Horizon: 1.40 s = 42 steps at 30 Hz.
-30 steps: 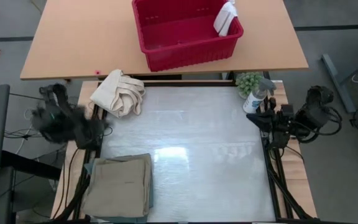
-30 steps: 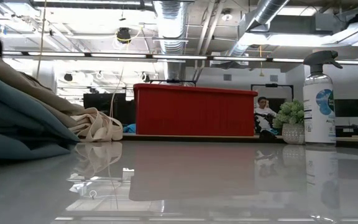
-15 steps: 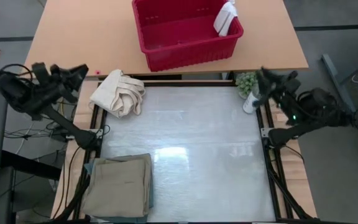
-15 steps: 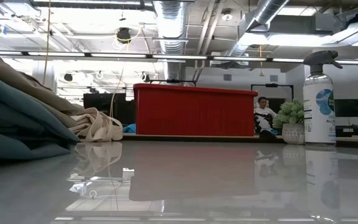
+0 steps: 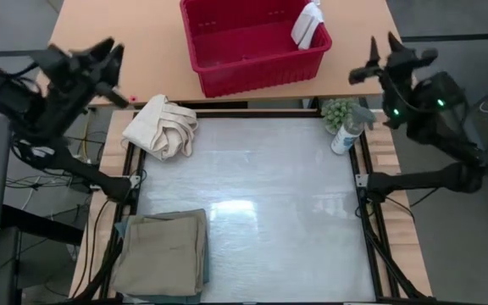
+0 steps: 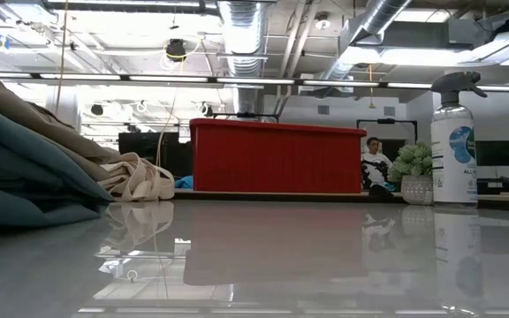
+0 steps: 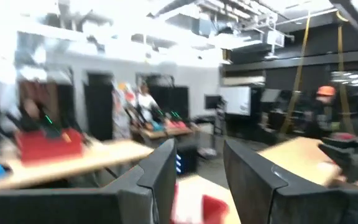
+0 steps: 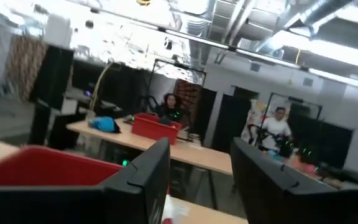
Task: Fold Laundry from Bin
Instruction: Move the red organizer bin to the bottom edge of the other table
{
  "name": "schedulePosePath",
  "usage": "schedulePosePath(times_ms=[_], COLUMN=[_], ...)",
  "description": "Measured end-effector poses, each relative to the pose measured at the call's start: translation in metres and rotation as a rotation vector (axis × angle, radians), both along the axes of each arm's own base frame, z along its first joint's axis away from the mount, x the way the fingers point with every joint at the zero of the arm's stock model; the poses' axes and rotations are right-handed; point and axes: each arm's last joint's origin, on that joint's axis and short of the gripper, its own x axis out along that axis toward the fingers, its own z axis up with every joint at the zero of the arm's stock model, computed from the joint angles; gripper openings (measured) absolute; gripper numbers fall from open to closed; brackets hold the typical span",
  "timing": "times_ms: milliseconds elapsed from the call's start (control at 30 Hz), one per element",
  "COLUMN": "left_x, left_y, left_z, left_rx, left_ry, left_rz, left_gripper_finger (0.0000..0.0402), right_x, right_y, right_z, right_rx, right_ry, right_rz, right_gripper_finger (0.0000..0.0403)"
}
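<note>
glossy table [image 5: 252,220] holds folded trousers [image 5: 161,252] near left; left gripper [image 5: 108,58] and right gripper [image 5: 379,52] have risen toward the far bin [image 5: 252,42], fingers parted, empty.

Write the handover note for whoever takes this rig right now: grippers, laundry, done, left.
Left gripper: open, empty, raised off the table's left side.
Right gripper: open, empty, raised right of the red bin.
Laundry: khaki trousers folded over a teal garment, near-left table corner. White cloth hangs on the bin's rim.
Done: that stack.
Left: the white cloth.
</note>
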Motion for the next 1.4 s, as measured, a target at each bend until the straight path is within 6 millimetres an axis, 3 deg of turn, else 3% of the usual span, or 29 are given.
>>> schedulePosePath(times_ms=[200,300,400,533,733,933,1167,1400], left_x=[0.048,0.077,0.112,0.154,0.178,0.21,0.233,0.241], left_y=[0.022,0.047,0.085,0.14,0.216,0.286,0.341,0.369], left_z=[0.021,0.024,0.015,-0.012,-0.044,-0.104,-0.172,-0.223], left_rx=[0.159,0.198,0.184,0.156,0.061,-0.096,-0.236,-0.414], left_ry=[0.097,0.088,0.12,0.133,0.084,0.127,0.216,0.296], left_rz=[0.028,-0.137,-0.275,-0.275,-0.2,-0.235,-0.24,-0.144], left_gripper_finger=[0.0124,0.0122,0.0114,0.0102,0.0092,0.0082,0.0071,0.0068], right_x=[0.022,0.034,0.044,0.06,0.069,0.066,0.069,0.078], right_y=[-0.023,-0.035,-0.047,-0.07,-0.109,-0.154,-0.181,-0.193], right_z=[0.02,0.026,0.032,0.028,0.004,-0.027,-0.05,-0.066], right_rx=[-0.026,-0.013,0.011,0.076,0.221,0.412,0.522,0.582], right_ry=[0.142,0.202,0.259,0.359,0.419,0.364,0.396,0.438], right_rz=[0.053,0.067,0.062,0.051,-0.008,0.14,0.147,0.165], right_gripper_finger=[0.0185,0.0184,0.0184,0.0184,0.0184,0.0184,0.0184,0.0184])
